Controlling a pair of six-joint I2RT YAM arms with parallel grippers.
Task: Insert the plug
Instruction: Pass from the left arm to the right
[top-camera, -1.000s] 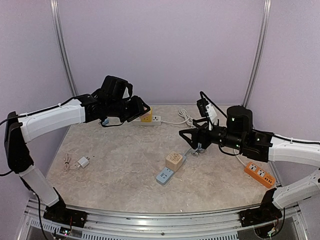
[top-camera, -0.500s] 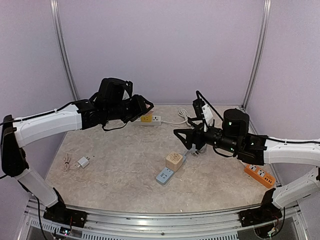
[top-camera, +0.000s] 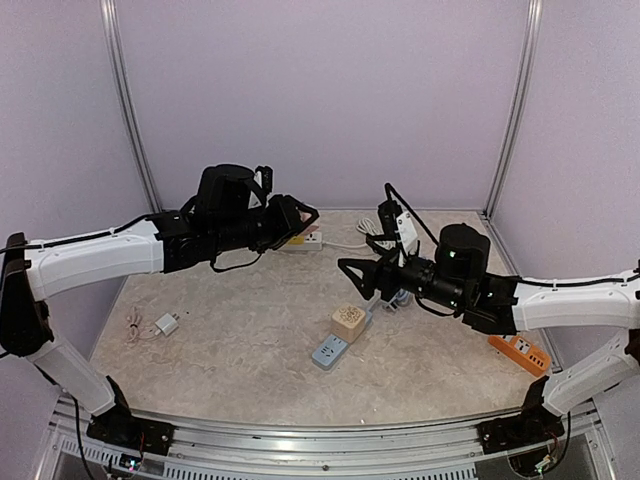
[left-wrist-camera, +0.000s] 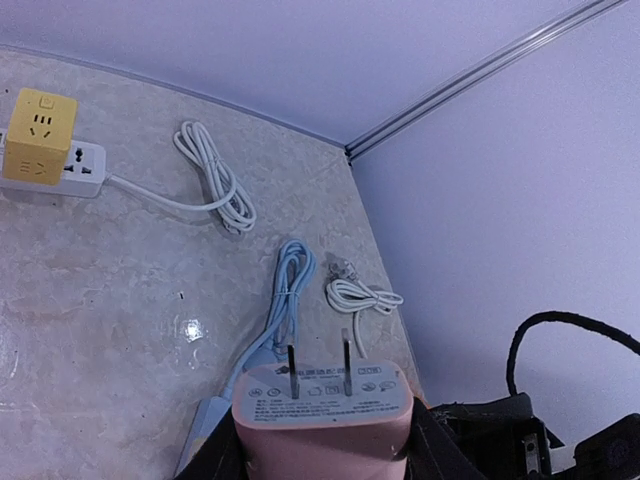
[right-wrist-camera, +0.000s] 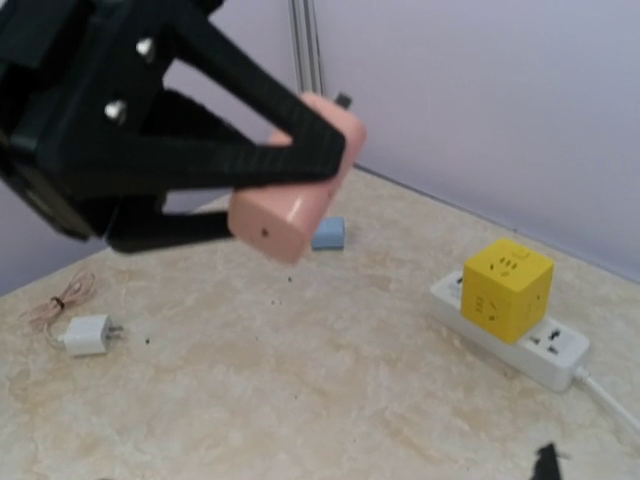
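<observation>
A pink plug (left-wrist-camera: 322, 415) with two metal prongs pointing away is held in my left gripper (left-wrist-camera: 325, 445), which is shut on its sides. In the top view the left gripper (top-camera: 296, 216) hangs in the air over the back of the table, just in front of the white power strip (top-camera: 313, 238). The right wrist view shows the pink plug (right-wrist-camera: 292, 205) between the black fingers (right-wrist-camera: 215, 160). My right gripper (top-camera: 351, 278) hovers open and empty, facing the left one. A yellow cube socket (right-wrist-camera: 507, 282) sits on the white power strip (right-wrist-camera: 545, 352).
A blue power strip (top-camera: 330, 351) carrying a beige cube (top-camera: 348, 321) lies mid-table under the right arm. An orange strip (top-camera: 518, 349) lies at the right edge. A white charger (top-camera: 166, 324) with cable lies at the left. Coiled white cables (left-wrist-camera: 215, 175) lie near the back wall.
My left arm has carried the pink plug rightward and up toward the centre. My right arm has moved left toward it, its jaws staying wide.
</observation>
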